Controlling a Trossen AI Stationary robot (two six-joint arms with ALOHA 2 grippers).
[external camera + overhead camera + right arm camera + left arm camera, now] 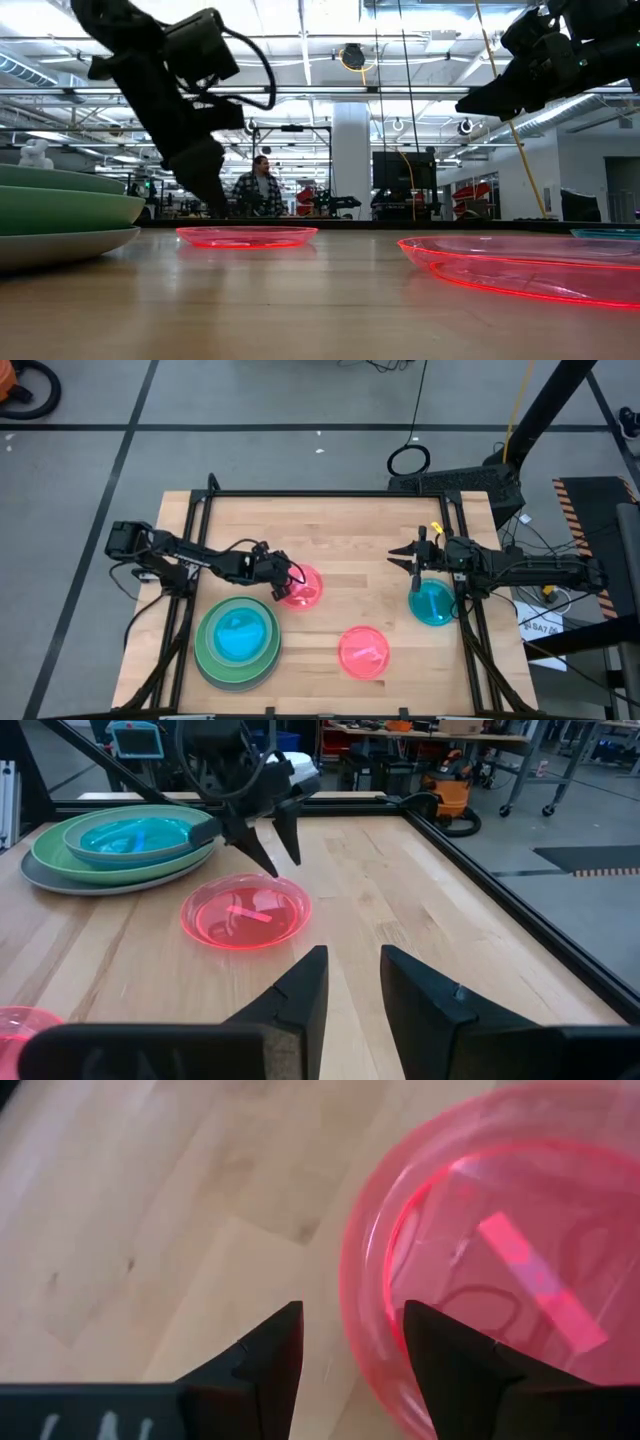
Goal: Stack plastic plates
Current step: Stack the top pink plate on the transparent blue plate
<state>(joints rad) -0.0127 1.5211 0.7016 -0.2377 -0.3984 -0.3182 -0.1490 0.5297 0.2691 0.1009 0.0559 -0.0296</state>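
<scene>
A stack sits near the table's near left corner: grey plate at the bottom, green and pale green above it, blue on top. One translucent pink plate lies flat beside the stack. A second pink plate lies nearer the near edge. A teal plate lies flat at the right. My left gripper is open, low over the first pink plate's left rim. My right gripper is open and hovers above the table just beyond the teal plate. My left gripper comes slanting down from the table's left at the pink plate's left rim. One finger stands over the inside of the plate and the other outside it. I cannot tell whether either finger touches the rim. The plate lies flat on the table.
A black metal frame runs along the table's far, left and right edges. Bare wood lies open in the middle and toward the far edge. A person stands far off in the room behind.
</scene>
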